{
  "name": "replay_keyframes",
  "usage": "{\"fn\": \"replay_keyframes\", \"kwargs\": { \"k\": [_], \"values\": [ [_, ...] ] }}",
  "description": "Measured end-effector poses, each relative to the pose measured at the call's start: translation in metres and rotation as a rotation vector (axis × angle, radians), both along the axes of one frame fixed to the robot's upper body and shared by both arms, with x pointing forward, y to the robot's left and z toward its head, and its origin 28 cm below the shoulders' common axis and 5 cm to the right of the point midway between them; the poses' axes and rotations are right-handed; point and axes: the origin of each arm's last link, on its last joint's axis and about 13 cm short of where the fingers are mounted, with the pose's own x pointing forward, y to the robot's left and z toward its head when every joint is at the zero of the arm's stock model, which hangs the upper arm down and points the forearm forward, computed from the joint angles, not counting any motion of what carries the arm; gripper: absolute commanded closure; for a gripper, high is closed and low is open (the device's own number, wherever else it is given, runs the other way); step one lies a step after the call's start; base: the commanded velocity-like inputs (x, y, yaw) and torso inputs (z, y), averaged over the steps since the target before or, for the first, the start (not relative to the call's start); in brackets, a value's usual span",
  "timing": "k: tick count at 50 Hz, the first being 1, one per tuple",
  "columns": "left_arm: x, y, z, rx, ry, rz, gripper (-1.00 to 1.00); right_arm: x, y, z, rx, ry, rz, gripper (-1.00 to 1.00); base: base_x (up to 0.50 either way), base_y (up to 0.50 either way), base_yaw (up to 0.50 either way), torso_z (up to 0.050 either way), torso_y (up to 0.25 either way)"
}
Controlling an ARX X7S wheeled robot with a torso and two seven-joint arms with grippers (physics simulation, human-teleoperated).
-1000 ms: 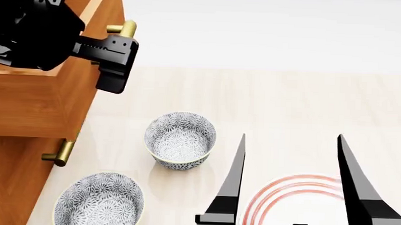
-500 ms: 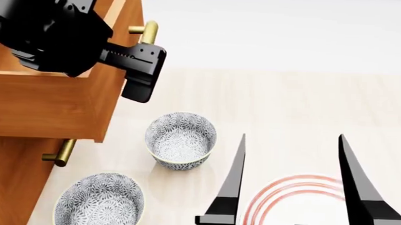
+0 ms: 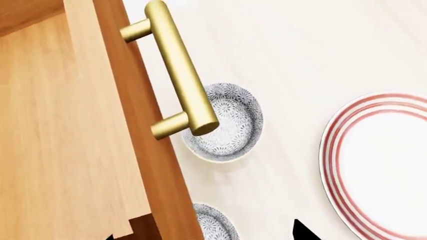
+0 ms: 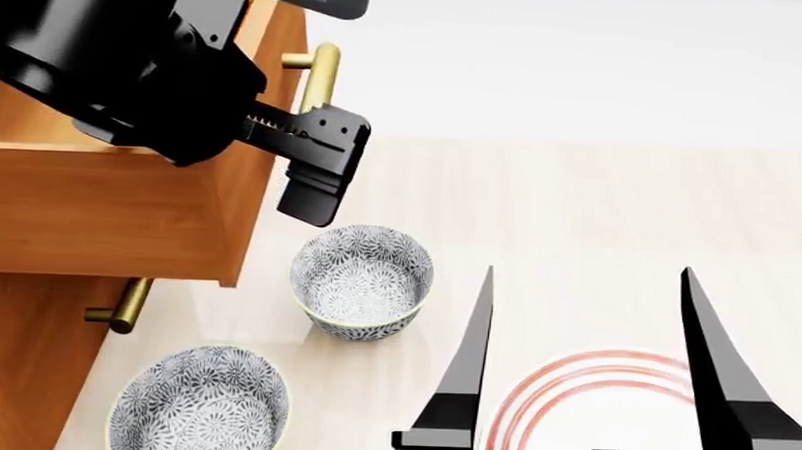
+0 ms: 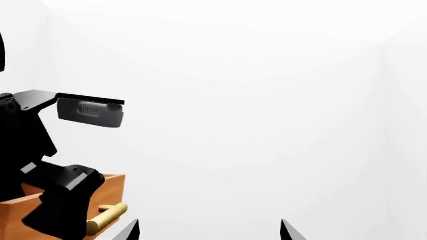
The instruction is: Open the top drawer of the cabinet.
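While the left gripper (image 4: 310,172) hides its grip beside the top drawer (image 4: 121,210), the right gripper (image 4: 583,381) gapes empty.

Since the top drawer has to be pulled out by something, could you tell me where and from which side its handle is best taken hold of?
Grip the brass bar handle of the top drawer at mid-span, between its two posts. The bar stands off the drawer front on those posts, leaving a gap behind it for one of the fingers. Come from the open floor side facing the drawer front, fingers straddling the bar crosswise, so that the pull runs straight outward.
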Motion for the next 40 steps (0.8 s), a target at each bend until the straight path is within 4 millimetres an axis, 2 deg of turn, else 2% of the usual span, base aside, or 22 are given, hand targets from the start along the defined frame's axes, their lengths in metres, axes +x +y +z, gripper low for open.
{"fn": "replay_keyframes", "kwargs": {
  "k": [40],
  "values": [
    [-0.019,-0.027,0.0,0.029,-0.062,-0.071,-1.0,0.0,0.0,0.0,-0.001,-0.001,-0.003,-1.0,0.0,0.0,0.0,0.0,0.002]
  ]
}}
